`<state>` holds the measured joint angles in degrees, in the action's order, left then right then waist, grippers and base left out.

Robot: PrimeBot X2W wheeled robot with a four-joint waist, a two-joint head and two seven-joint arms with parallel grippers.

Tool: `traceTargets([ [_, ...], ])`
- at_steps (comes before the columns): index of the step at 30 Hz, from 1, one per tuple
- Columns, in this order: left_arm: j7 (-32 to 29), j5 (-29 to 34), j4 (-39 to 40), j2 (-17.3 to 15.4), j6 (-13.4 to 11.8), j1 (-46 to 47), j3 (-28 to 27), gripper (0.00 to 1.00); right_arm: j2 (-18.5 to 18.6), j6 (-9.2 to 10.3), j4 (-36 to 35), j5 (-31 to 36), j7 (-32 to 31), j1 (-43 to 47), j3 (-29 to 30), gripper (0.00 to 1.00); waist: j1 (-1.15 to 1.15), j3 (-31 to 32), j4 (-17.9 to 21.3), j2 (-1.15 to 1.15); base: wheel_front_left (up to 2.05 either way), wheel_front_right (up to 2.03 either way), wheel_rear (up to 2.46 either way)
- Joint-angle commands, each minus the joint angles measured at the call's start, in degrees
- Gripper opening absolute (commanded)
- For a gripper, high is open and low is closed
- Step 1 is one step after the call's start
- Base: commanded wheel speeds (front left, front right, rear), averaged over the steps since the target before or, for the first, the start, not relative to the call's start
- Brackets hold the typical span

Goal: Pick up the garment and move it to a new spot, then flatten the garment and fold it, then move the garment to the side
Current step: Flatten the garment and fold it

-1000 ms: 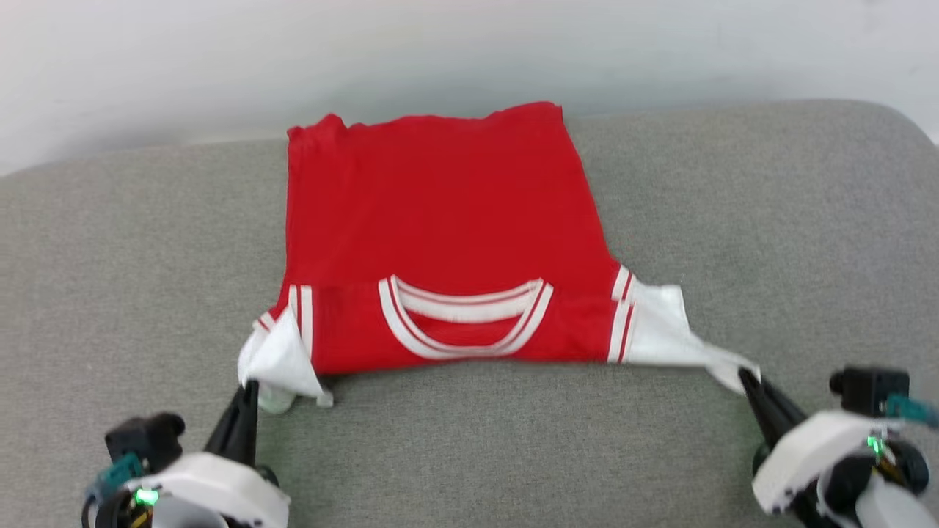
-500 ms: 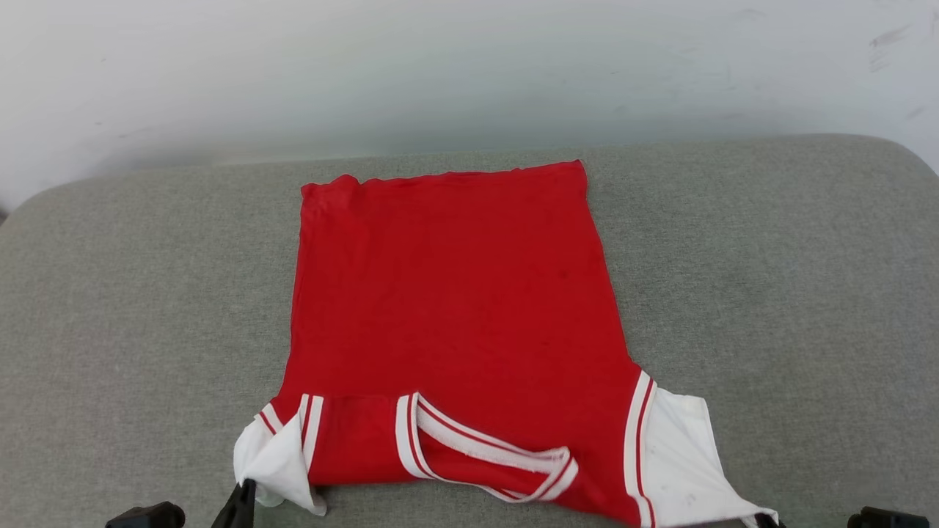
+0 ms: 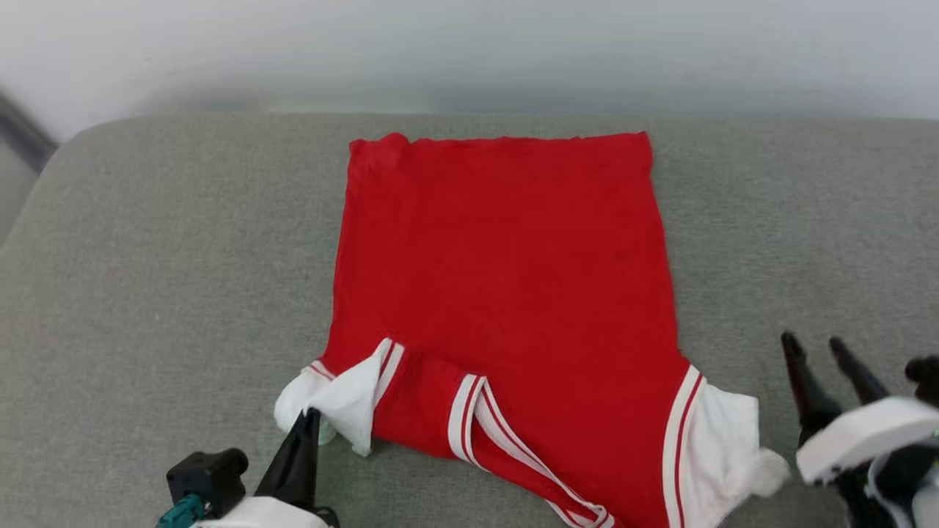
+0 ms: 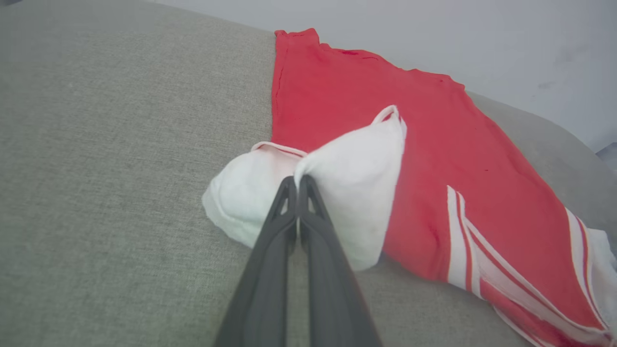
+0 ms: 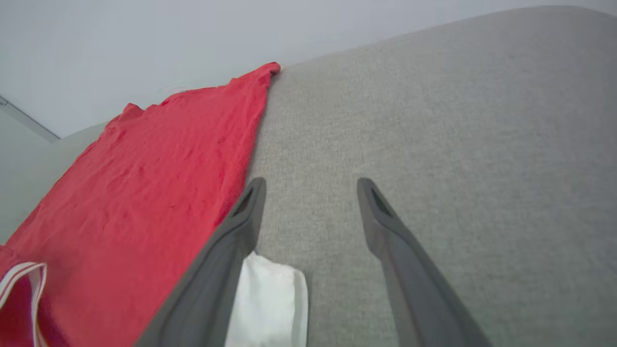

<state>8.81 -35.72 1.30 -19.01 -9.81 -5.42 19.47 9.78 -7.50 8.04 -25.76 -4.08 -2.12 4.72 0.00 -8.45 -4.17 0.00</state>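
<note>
- Flattening step, by my judgement: garment lies spread on the grey cushion, hem at the far end from both claws, collar trim skewed at the near edge.
- Left claw: fingers pressed together, clamped on the white left sleeve, which bunches and folds over the red just ahead of the tips.
- Right claw: fingers apart, empty. The right sleeve lies just beside its left finger, under it.
- To do it well: draw the left sleeve outward, away from the red body and low over the cushion, until the fold opens.
- Keep the pull gentle. Too much likely drags the whole shirt off square.
- Right claw could pin or re-take its sleeve for counter-tension.
</note>
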Motion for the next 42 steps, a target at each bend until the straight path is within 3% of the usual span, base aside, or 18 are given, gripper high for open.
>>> traceTargets([
  [1,0.6,0.5,0.6,0.7,0.2,1.5,0.3,0.00,0.7,0.02,1.2,-0.1,-0.3,-3.8,0.3,1.00,0.00,-3.0,-2.5,0.00,0.00,0.00,0.00],
  [8,3.1,2.6,1.5,4.0,1.7,7.0,3.3,0.00,6.9,0.02,12.6,-2.1,-7.4,-24.8,1.2,1.00,0.00,-10.2,-8.1,0.00,0.00,0.00,0.00],
  [15,4.9,4.2,2.7,6.9,4.1,11.7,5.4,0.00,13.3,0.02,24.8,-2.5,-20.4,-43.4,-1.2,1.00,0.00,-16.6,-13.4,0.00,0.00,0.00,0.00],
  [21,5.7,5.2,5.7,8.3,5.6,13.9,6.1,0.00,15.7,0.02,30.9,-0.4,-32.0,-56.0,-4.1,1.00,0.00,-21.7,-16.8,0.00,0.00,0.00,0.00],
  [28,6.1,6.3,7.6,9.2,6.6,14.8,6.5,0.00,15.8,0.02,35.3,3.4,-38.8,-63.6,-4.6,1.00,0.00,-25.5,-19.0,0.00,0.00,0.00,0.00],
  [35,6.3,6.8,7.6,9.8,6.9,14.8,6.4,0.00,14.5,0.06,42.8,6.5,-48.6,-62.0,-3.4,1.00,0.00,-26.7,-19.3,0.00,0.00,0.00,0.00],
  [36,6.3,6.9,7.5,9.9,7.1,14.7,6.3,0.00,14.0,0.06,44.1,8.0,-50.8,-61.4,-2.3,0.35,0.00,-26.7,-19.4,0.00,0.00,0.00,0.00],
  [37,6.4,6.9,7.4,10.0,7.1,14.7,6.2,0.00,13.7,0.06,44.2,8.7,-51.1,-61.4,-1.9,0.00,0.00,-26.6,-19.4,0.00,0.00,0.00,0.00],
  [42,6.4,7.0,6.8,10.0,7.2,14.5,5.8,0.00,12.9,0.04,43.2,10.2,-51.0,-61.9,-0.1,0.00,0.00,-25.3,-19.4,0.00,0.00,0.00,0.00],
])
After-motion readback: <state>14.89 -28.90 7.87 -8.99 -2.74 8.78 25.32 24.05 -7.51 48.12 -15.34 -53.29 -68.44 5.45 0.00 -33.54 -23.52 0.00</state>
